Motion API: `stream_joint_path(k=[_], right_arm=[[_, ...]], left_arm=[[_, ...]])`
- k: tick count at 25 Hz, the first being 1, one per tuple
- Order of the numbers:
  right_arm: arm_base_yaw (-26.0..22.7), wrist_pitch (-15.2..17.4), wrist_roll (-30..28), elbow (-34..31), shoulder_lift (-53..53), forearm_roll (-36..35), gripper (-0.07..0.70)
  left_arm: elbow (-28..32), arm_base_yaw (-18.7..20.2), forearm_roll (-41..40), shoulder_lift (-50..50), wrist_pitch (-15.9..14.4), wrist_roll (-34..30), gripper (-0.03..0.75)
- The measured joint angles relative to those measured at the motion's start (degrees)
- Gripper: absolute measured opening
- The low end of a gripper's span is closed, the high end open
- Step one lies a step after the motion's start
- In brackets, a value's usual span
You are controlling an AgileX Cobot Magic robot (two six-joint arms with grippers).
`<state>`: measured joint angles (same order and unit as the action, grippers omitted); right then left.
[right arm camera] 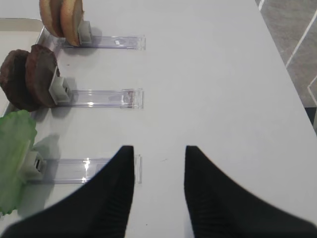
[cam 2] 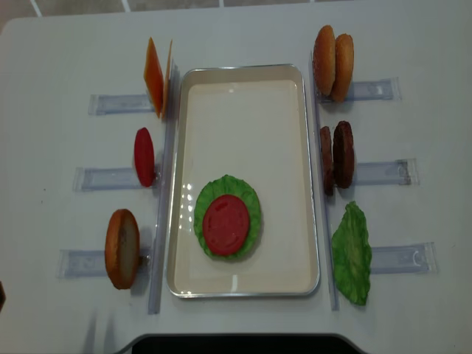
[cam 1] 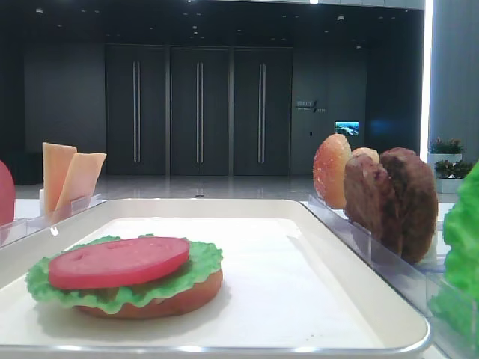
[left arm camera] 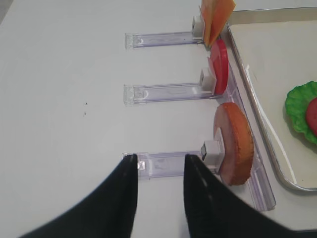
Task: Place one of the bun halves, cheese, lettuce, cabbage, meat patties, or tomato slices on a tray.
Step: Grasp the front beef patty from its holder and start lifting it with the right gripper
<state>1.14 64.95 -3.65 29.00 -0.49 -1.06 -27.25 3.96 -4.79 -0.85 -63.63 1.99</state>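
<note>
Reading anything here is hard: the only writing is a small pale sign on the dark wall far behind the table in the low front view, too blurred to make out, and no food piece or holder shows a label. On the tray (cam 2: 243, 88) a stack sits toward its near left part: a bun base under lettuce (cam 2: 251, 193), topped by a tomato slice (cam 2: 224, 225). The right gripper (right arm camera: 158, 153) hangs over bare table with its fingers apart and nothing between them; the two meat patties (right arm camera: 29, 77) stand on edge in a clear holder (right arm camera: 106, 97) up and to its left, well apart from it. The left gripper (left arm camera: 157, 159) also has its fingers spread and empty, just short of the outer end of the rack holding an upright bun half (left arm camera: 235, 144).
</note>
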Motion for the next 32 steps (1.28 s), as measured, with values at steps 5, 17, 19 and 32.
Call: stream_joint_path(k=[5,17,19,32], right_arm=[[0.0,0.0,0.0,0.0,0.0,0.0,0.244],[0.0,0.0,0.0,0.0,0.0,0.0,0.244],[0.0,0.0,0.0,0.0,0.0,0.0,0.244],[0.0,-1.78,0.0,11.23,26.62,-0.17,0.244]], left_arm=[[0.0,0.0,0.0,0.0,0.0,0.0,0.238],[0.0,0.0,0.0,0.0,0.0,0.0,0.162],[0.0,0.0,0.0,0.0,0.0,0.0,0.146],[0.0,0.0,0.0,0.0,0.0,0.0,0.034]])
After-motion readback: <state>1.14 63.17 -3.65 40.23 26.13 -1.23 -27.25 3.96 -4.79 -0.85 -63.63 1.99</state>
